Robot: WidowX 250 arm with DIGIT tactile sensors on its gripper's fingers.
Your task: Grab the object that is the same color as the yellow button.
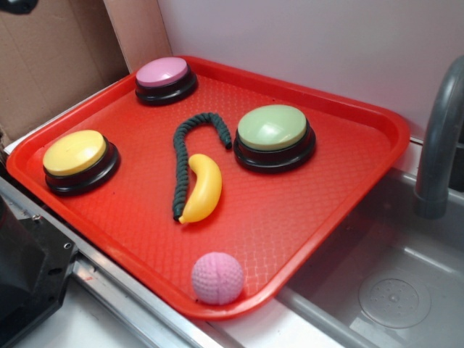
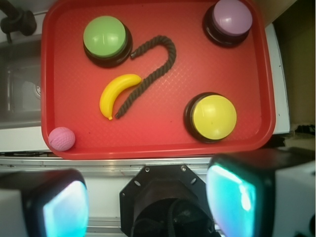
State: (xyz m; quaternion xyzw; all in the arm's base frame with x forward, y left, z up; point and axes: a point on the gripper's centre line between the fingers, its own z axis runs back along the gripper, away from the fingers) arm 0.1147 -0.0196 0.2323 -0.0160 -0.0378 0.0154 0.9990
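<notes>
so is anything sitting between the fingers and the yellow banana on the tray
Nothing visible blocks it. In the wrist view the fingers sit open above the tray's near edge, and the tray between them and the banana is bare. The dark green rope lies against the banana's right side, so it may get caught.

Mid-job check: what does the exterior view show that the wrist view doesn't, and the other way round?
Only the exterior view shows the whole of the sink's drain beside the tray. Only the wrist view shows the gripper, its two fingers spread apart, held back off the tray's near edge. Both show the red tray carrying the yellow banana lying against the dark braided rope, the yellow button, green button, pink button, pink ball, and the grey faucet.
</notes>
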